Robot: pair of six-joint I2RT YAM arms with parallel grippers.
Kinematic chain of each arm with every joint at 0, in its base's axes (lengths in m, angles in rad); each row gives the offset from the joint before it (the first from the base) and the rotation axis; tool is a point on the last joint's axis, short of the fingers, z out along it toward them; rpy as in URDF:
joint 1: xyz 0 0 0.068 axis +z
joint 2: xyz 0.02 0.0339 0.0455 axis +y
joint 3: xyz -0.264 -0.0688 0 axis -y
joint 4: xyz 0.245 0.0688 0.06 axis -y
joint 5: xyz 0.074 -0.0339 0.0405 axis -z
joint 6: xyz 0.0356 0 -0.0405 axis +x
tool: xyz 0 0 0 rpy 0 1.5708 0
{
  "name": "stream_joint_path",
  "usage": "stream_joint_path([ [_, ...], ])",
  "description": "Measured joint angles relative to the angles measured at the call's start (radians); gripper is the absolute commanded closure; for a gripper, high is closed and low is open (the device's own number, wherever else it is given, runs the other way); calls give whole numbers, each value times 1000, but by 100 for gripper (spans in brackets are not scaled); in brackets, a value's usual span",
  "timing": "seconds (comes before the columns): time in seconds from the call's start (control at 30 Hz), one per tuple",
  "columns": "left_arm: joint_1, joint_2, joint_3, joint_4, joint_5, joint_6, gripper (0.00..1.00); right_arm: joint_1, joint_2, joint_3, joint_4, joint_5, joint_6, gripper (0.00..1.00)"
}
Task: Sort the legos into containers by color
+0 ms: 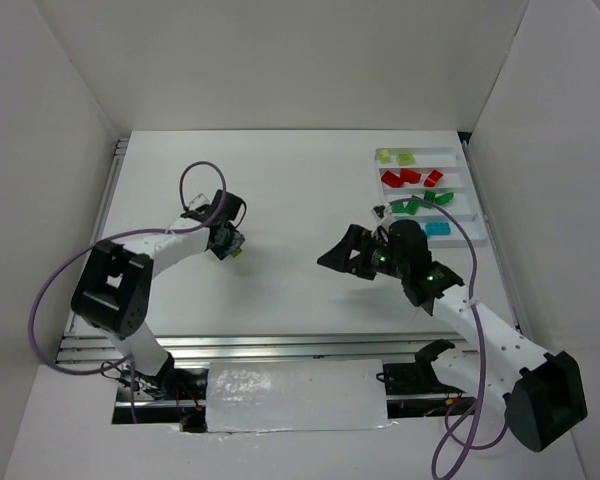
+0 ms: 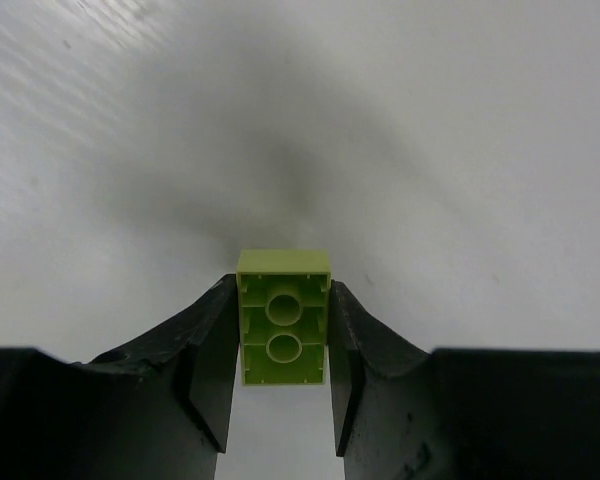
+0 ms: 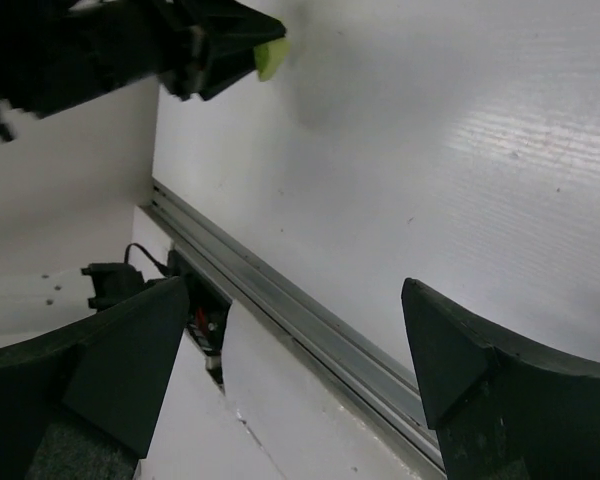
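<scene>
A pale yellow-green lego [image 2: 284, 318] sits between the fingers of my left gripper [image 2: 283, 292], which is shut on its two sides, hollow underside toward the camera. From above, this gripper [image 1: 233, 245] is at the table's left middle, the brick [image 1: 238, 253] at its tip. In the right wrist view the same brick [image 3: 270, 58] shows at the upper left. My right gripper [image 1: 345, 258] is open and holds nothing, left of the white tray [image 1: 473, 205]. The tray's containers hold yellow-green legos [image 1: 395, 157], red legos [image 1: 410, 177], green legos [image 1: 417, 204] and a cyan lego [image 1: 437, 229].
White walls enclose the table on three sides. An aluminium rail [image 3: 310, 320] runs along the near edge, under my right gripper [image 3: 292, 300]. Purple cables [image 1: 50, 300] loop beside the left arm and trail from the right arm's base.
</scene>
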Motion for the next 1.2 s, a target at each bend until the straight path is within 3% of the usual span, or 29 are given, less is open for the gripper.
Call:
stream_joint_path([
  [0.37, -282, -337, -2, 89, 141, -135, 100, 309, 82, -14, 150, 389, 92, 35],
  [0.6, -348, -362, -22, 126, 199, -211, 100, 422, 93, -10, 237, 564, 72, 42],
  [0.83, -403, -361, -16, 146, 220, -236, 100, 432, 119, 2, 289, 662, 51, 52],
  [0.97, -412, -354, -12, 165, 213, -239, 100, 436, 136, 19, 296, 682, 37, 67],
  [1.0, -412, -352, -12, 170, 206, -238, 100, 436, 144, 25, 294, 692, 37, 85],
  [1.03, -412, -349, -12, 175, 195, -238, 100, 436, 156, 32, 295, 699, 37, 85],
  [1.1, -412, -345, -12, 177, 184, -235, 100, 436, 169, 37, 296, 704, 38, 100],
  [1.13, -412, -343, -12, 177, 179, -233, 100, 436, 174, 37, 299, 703, 38, 100],
  [1.2, -412, -341, -12, 177, 174, -233, 85, 436, 179, 38, 305, 699, 35, 100],
])
